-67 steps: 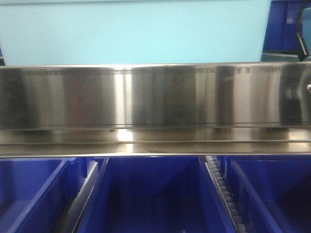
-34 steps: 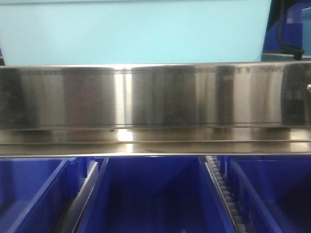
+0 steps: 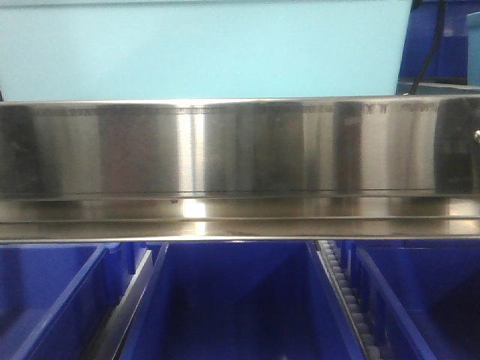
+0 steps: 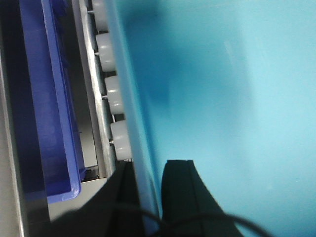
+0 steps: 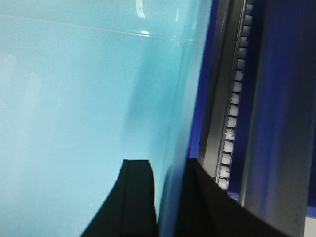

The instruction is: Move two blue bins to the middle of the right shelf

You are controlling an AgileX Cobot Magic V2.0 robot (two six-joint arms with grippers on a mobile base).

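Shelf front, stainless rail [image 3: 240,150] | light-blue bin [image 3: 210,49] just above and behind rail, beside white rollers [image 4: 116,98] | left tool [image 4: 148,197], right tool [image 5: 170,202] each pinching a bin side wall | likely first bin just gripped, about to be lifted; another partly in view at right edge | bin underside hidden; dark blue bins [image 3: 232,300] below rail

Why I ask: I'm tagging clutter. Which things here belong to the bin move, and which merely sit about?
Job: light-blue bin; left gripper; right gripper; steel shelf rail; white rollers.
Lying about: dark blue bins; black cable.
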